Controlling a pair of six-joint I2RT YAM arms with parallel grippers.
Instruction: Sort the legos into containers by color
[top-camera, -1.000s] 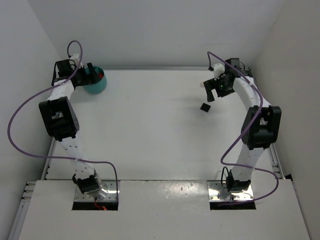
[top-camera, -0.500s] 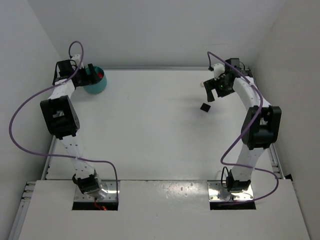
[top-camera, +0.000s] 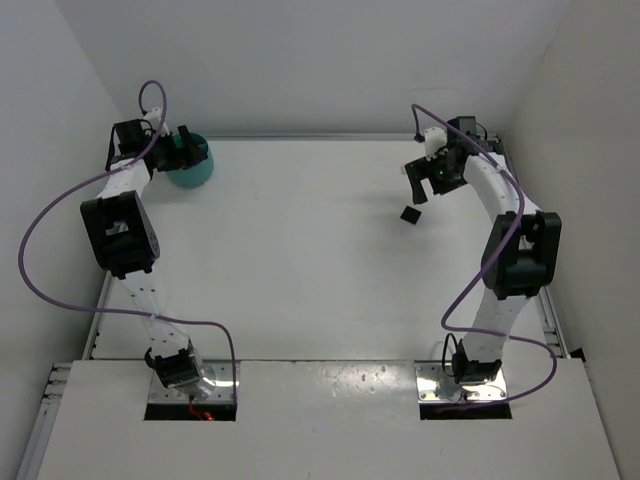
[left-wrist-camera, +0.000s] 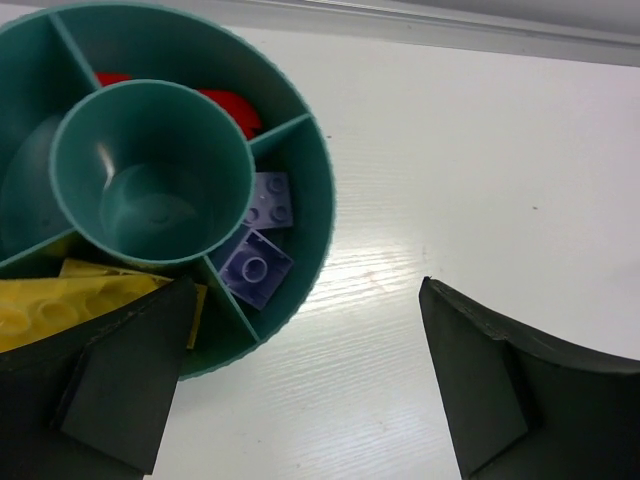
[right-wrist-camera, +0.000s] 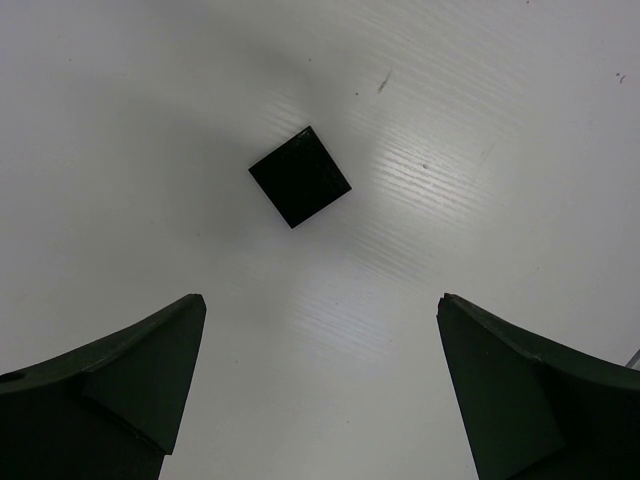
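Left hand (left-wrist-camera: 305, 300) shifted over teal bowl (left-wrist-camera: 325, 190) (jaws wide); black lego (right-wrist-camera: 300, 176) well apart.

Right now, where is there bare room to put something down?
The wide middle of the table, between the teal bowl at far left and the black brick at right, is bare. Crowded: the bowl's corner by the left pincer, and around the brick near the right pincer.

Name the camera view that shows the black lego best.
Right wrist: the black lego appears large, sharp and unobstructed near the middle of the view. Top external shows it only as a tiny dark speck; left wrist misses it.
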